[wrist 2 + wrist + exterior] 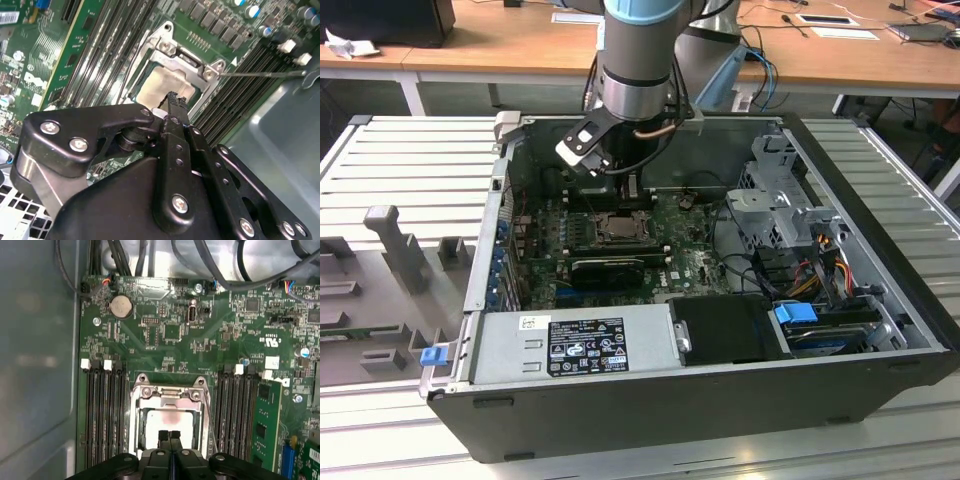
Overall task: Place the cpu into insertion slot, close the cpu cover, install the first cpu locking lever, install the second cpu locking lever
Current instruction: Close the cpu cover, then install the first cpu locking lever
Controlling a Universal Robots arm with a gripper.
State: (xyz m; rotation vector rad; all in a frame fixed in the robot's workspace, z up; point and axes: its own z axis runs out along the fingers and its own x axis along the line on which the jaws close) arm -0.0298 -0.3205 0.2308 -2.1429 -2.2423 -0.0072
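The cpu (pixel 167 421) lies in the insertion slot (pixel 618 228) on the green motherboard, its pale metal top showing. The cpu cover (pixel 168 393) lies down over it, and the chip (pixel 161 85) shows through the square window of the frame (pixel 186 56). My gripper (pixel 169 436) hovers just above the near edge of the chip, its two black fingertips pressed together, shut with nothing between them. A thin metal locking lever (pixel 260 74) sticks out sideways from the socket corner. In the exterior view the gripper (pixel 630 190) hangs inside the case right over the socket.
The open computer case (pixel 880 230) surrounds the board. Black memory slots (pixel 102 410) flank the socket on both sides, one with a green module (pixel 265 425). A heatsink block (pixel 608 268), power supply (pixel 575 345), drive cage (pixel 780 200) and cables (pixel 800 270) crowd the case.
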